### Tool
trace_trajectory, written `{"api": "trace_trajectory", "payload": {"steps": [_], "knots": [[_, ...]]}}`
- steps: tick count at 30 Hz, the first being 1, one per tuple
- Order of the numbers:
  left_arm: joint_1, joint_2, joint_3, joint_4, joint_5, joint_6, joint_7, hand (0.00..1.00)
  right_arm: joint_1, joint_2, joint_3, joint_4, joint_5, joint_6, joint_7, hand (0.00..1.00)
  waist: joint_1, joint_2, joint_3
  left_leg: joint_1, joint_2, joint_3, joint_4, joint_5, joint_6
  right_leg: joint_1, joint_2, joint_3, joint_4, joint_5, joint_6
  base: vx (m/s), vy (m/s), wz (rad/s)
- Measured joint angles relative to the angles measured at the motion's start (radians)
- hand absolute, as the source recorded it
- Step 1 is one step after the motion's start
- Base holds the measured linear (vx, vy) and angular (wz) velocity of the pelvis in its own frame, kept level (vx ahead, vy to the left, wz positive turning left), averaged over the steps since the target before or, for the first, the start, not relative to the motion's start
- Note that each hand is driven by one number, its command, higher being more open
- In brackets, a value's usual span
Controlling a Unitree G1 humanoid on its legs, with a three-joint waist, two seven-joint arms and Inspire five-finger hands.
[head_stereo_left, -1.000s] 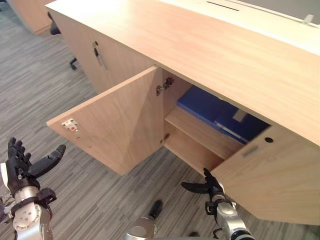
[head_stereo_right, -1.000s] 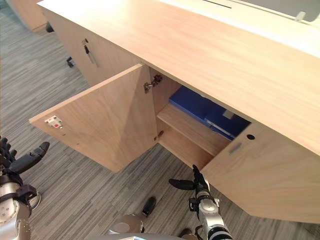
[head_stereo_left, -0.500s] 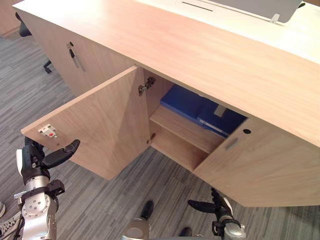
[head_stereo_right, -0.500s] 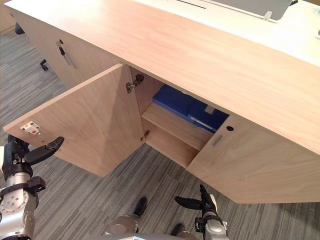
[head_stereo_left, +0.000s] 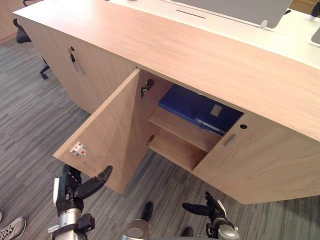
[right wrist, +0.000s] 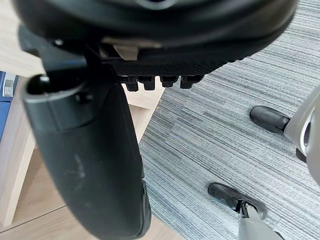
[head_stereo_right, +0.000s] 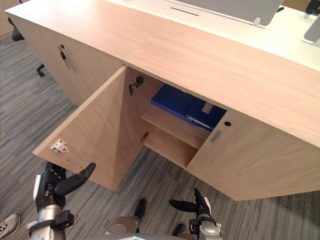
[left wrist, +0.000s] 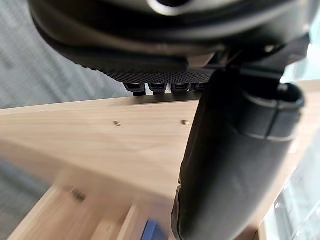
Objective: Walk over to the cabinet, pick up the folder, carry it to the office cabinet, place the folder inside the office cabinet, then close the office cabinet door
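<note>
- A blue folder (head_stereo_left: 197,107) lies flat on the upper shelf (head_stereo_left: 182,127) inside the office cabinet (head_stereo_left: 200,55). With the folder in place, only the open door (head_stereo_left: 115,130) is left to handle.
- The door looks like a stiff wooden panel that should swing lightly on its hinges (head_stereo_left: 146,88). It is best pushed flat-handed on the outer face, near the free edge.
- The left hand (head_stereo_left: 75,187) is beside that edge, fingers released and empty. Whether it touches the door cannot be told.
- The right hand (head_stereo_left: 207,209) is low over the floor (head_stereo_left: 30,125), fingers relaxed and empty.
- The folder's far end is hidden behind the neighbouring door (head_stereo_left: 260,160).
</note>
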Motion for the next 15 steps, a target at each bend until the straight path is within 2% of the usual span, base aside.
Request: {"api": "trace_trajectory", "payload": {"steps": [5, 8, 10, 11, 13, 15], "knots": [[0.041, 0.02, -0.151, 0.0, 0.043, 0.015, -0.019, 1.0, 0.019, -0.009, 0.002, 0.016, -0.002, 0.0, 0.001, 1.0, -0.007, 0.026, -0.015, -0.001, 0.002, 0.059, 0.0, 0.001, 0.0, -0.017, 0.003, 0.075, 0.014, -0.002, 0.003, -0.05, 0.029, -0.01], [0.045, 0.07, -0.267, 0.023, 0.101, 0.046, -0.025, 1.0, 0.01, -0.019, 0.015, 0.015, -0.003, 0.0, 0.003, 1.0, -0.039, 0.055, -0.025, -0.011, 0.0, 0.114, 0.0, -0.002, -0.002, -0.062, -0.002, 0.15, 0.038, -0.008, 0.013, -0.06, 0.054, -0.32], [0.016, 0.099, -0.318, 0.053, 0.101, 0.05, -0.052, 1.0, 0.004, -0.024, 0.041, 0.01, -0.012, 0.0, 0.005, 1.0, -0.058, 0.05, -0.023, -0.016, -0.004, 0.165, 0.028, -0.003, 0.004, -0.085, -0.011, 0.197, 0.037, -0.008, 0.015, 0.0, 0.069, -0.69], [-0.033, 0.131, -0.372, 0.079, 0.098, 0.065, -0.075, 1.0, 0.001, -0.042, 0.053, 0.01, -0.024, 0.003, 0.008, 1.0, -0.076, 0.064, -0.031, -0.004, 0.0, 0.216, 0.029, -0.023, 0.018, -0.093, -0.006, 0.244, 0.03, -0.006, 0.017, 0.04, 0.089, -0.9], [-0.092, 0.191, -0.412, 0.099, 0.077, 0.075, -0.123, 1.0, -0.001, -0.054, 0.075, -0.002, -0.031, 0.006, 0.015, 1.0, -0.116, 0.067, -0.04, 0.011, 0.0, 0.277, -0.001, -0.032, 0.018, -0.111, -0.001, 0.299, 0.021, -0.006, 0.017, -0.01, 0.097, -0.93], [-0.19, 0.295, -0.453, 0.099, 0.014, 0.085, -0.235, 1.0, -0.019, -0.073, 0.083, -0.006, -0.033, 0.011, 0.034, 1.0, -0.165, 0.071, -0.048, 0.011, 0.0, 0.344, -0.001, -0.035, 0.02, -0.143, -0.001, 0.358, 0.014, -0.01, 0.006, -0.04, 0.133, -1.16]]}}
